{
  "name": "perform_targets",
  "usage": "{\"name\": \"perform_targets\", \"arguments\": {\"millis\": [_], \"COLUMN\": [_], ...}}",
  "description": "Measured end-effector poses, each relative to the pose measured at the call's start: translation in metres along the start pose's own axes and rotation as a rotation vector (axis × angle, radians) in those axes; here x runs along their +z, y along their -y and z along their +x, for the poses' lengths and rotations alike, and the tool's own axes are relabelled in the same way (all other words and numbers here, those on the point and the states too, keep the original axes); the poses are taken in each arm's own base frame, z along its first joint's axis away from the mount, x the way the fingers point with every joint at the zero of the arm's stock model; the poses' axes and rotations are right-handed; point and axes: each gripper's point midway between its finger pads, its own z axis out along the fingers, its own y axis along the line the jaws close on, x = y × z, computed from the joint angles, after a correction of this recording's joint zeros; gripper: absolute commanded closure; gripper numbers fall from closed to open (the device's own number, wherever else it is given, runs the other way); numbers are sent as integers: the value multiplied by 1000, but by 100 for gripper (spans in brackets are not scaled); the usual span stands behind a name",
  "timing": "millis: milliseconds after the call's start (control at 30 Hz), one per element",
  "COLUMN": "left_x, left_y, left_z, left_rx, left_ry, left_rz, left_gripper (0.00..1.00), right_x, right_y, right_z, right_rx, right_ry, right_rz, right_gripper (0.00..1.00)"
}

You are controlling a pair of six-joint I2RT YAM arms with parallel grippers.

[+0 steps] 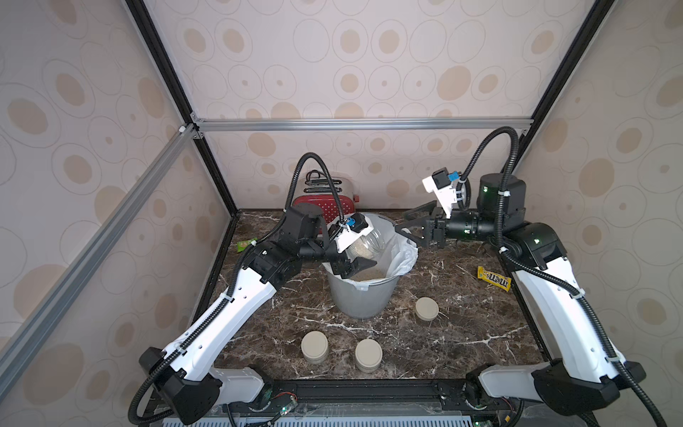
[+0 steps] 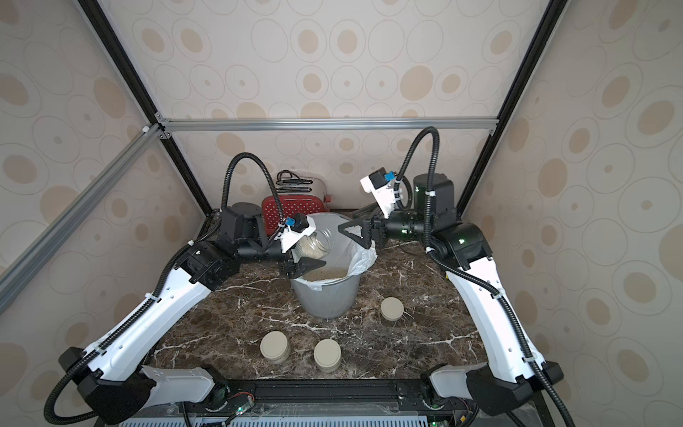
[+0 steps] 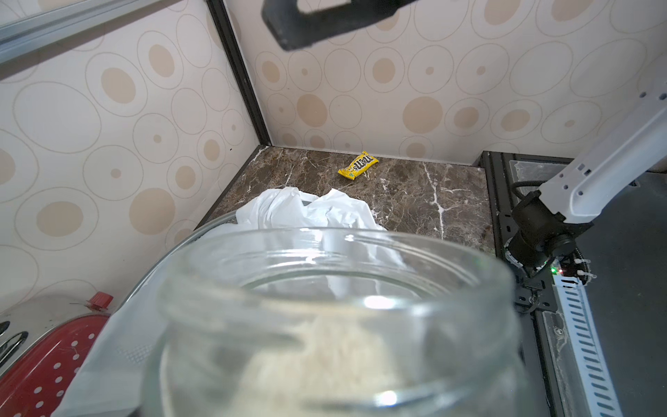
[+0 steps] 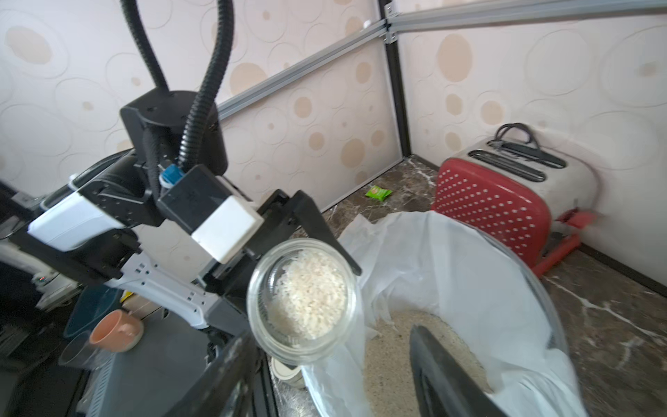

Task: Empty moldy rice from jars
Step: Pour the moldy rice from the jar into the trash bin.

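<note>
My left gripper [image 1: 364,253] is shut on an open clear glass jar [image 1: 366,244], tipped sideways over the grey bin [image 1: 360,299] with its white liner. Moldy rice [image 4: 310,289] still lies inside the jar [image 4: 303,299], and more covers the bin's bottom [image 4: 393,346]. The left wrist view is filled in the lower middle by the jar [image 3: 361,252], which hides the fingers. My right gripper [image 1: 401,222] hovers open and holding nothing at the bin's far right rim. Two lidded jars [image 1: 314,346] [image 1: 368,355] stand near the table's front edge.
A beige lid [image 1: 426,308] lies right of the bin. A red toaster [image 1: 325,207] stands behind the bin against the back wall. A yellow candy pack [image 1: 494,278] lies at the right edge and a green packet [image 1: 247,243] at the left edge.
</note>
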Motion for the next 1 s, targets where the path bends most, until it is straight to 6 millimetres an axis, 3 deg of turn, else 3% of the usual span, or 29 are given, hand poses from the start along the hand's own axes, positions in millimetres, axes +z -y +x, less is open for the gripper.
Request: {"name": "perform_targets", "arguments": {"millis": [233, 533, 667, 767, 867, 1000], "left_x": [8, 16, 16, 16, 17, 17], "left_y": [-4, -6, -7, -6, -5, -4], "left_z": [-3, -2, -6, -4, -3, -1], "left_rx": [16, 12, 19, 18, 20, 55], "left_ry": [-2, -11, -3, -9, -13, -15], "left_rz": [20, 39, 40, 45, 50, 55], "left_gripper": [60, 60, 59, 56, 50, 27], "right_x": [30, 48, 57, 59, 61, 61], "right_y": [-23, -26, -27, -26, -26, -29], "right_z": [17, 33, 41, 41, 40, 42], "right_rx": [-35, -32, -36, -54, -67, -52], "right_ry": [-107, -181, -213, -219, -218, -226], "right_rz": [-117, -159, -170, -163, -159, -159], "right_gripper": [40, 49, 60, 74, 89, 100]}}
